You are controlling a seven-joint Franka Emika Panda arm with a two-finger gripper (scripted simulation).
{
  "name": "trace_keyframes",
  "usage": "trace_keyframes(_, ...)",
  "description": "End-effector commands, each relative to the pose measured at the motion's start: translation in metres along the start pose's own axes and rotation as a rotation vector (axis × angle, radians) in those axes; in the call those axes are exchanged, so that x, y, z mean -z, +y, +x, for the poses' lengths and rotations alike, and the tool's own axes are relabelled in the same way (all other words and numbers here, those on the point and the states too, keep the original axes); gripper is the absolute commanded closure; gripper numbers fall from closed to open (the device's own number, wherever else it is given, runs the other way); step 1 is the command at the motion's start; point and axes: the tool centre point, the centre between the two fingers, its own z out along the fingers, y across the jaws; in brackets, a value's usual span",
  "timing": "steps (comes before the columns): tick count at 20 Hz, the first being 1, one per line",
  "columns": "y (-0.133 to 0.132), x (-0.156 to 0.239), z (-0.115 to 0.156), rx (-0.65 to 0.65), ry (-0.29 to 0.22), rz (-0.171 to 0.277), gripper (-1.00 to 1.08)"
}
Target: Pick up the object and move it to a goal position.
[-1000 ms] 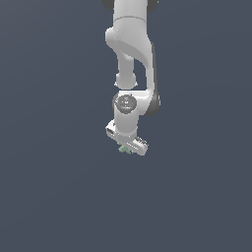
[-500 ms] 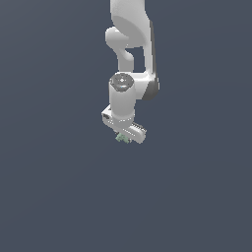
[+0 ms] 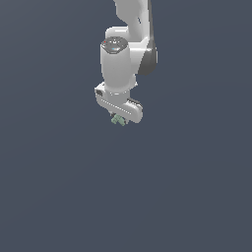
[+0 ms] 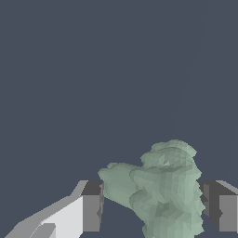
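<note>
Flat slate-blue fills everything behind the arm in both views, with no edge, shadow line or marker that would tell the desk from the backdrop, so how high the arm stands cannot be read. No goal marker shows either.

As far as the task goes, the pick-up looks done. The small pale grey-green lumpy object with stubby prongs sits tucked under the white robot gripper in the exterior view, peeping out below the hand and touching nothing else. In the wrist view the same lumpy object fills the space between the two dark grey finger pads, which stand on either side of it. The jaws are closed down onto it, partly open only by the object's own width; one pad seems to press its flank, and the other is at its far side, though exact contact there is hard to make out. What is left, by my judgement, is the carry to the goal and the stop there; how near that is cannot be told.

The white Panda arm comes down from the exterior view's top edge, its bulky wrist section pointing straight down, with the hand at the bottom turned slantwise across the view and the fingers aimed downward.
</note>
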Motion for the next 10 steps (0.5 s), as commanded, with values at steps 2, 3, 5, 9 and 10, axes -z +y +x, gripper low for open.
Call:
trace_keyframes(2, 0.013, 0.032, -0.008, 0.000, 0.000, 0.000, 1.08)
trace_keyframes(3, 0.017, 0.041, -0.010, 0.000, 0.000, 0.000, 1.08)
trace_keyframes(5, 0.025, 0.060, -0.015, 0.000, 0.000, 0.000, 1.08)
trace_keyframes(9, 0.040, 0.097, -0.023, 0.000, 0.000, -0.001, 1.08)
trace_keyframes(10, 0.043, 0.105, -0.025, 0.000, 0.000, -0.001, 1.08)
